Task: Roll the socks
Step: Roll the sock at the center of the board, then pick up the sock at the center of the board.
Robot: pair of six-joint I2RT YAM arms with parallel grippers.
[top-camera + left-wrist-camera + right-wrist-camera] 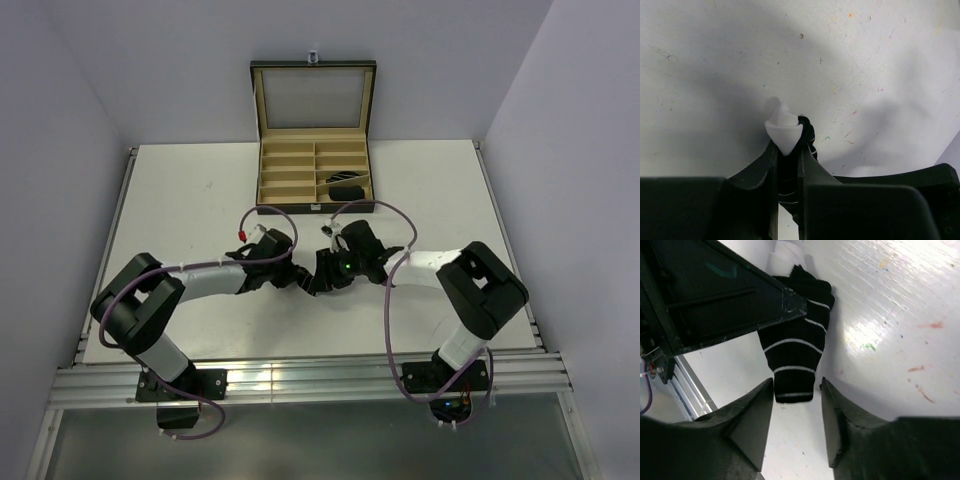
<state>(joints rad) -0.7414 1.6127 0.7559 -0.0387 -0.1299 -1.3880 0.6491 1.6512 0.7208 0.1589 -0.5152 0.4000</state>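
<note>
1. Near the middle of the white table (180, 190), the two arms meet. Each one is bent at the elbow and reaches in from its own side.
2. The left gripper (788, 142) pinches a striped sock (795, 350) tight between its fingers (760, 170).
3. The sock is black with thin white lines. It runs from the left gripper to the right one.
4. The right gripper (796, 383) is loose. Its fingers stand apart, one on each side of the sock's end, not squeezing it.
5. At the far edge sits a box (262, 140) with its lid up. Dark bundles (347, 190) lie in its right-hand slots.
</note>
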